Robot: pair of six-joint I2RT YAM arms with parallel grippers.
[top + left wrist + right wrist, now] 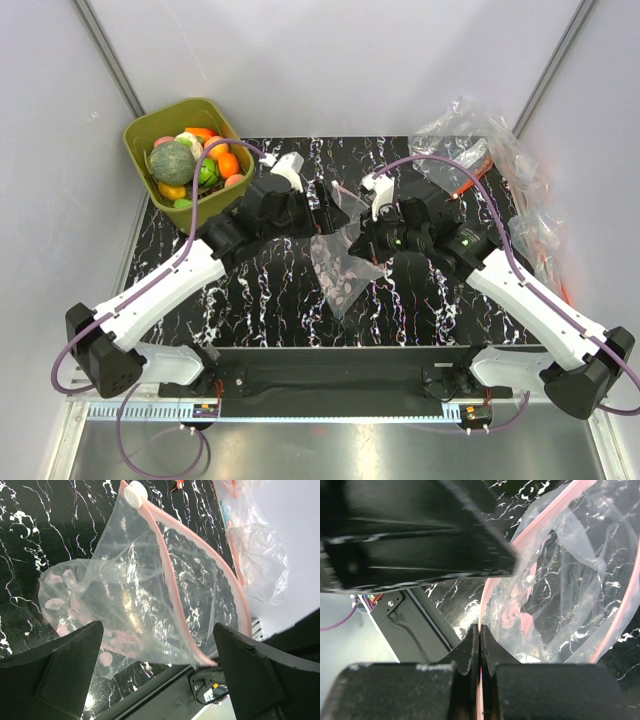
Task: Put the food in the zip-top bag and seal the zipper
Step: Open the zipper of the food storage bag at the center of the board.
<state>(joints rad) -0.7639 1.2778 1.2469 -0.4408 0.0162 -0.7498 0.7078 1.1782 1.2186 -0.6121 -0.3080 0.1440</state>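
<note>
The zip-top bag (pixel 338 262) is clear with a pink print and hangs between the two grippers above the black marble table. My right gripper (pixel 364 236) is shut on its pink-red zipper strip (pixel 495 585), pinched flat between the jaws (pixel 480 630). My left gripper (pixel 326 204) is open, its fingers wide apart on either side of the bag (pixel 150 595), not clamping it (pixel 157 627). The zipper (pixel 200 550) curves open, with a white slider (pixel 135 492) at its far end. The food (pixel 195 165), including a broccoli head (pixel 172 162) and an orange (pixel 228 165), lies in the tub.
The olive-green tub (pixel 150 190) stands at the table's back left corner. A heap of plainer clear bags (pixel 480 150) with orange-red strips lies at the back right and shows in the left wrist view (pixel 255 555). Grey walls close in on both sides.
</note>
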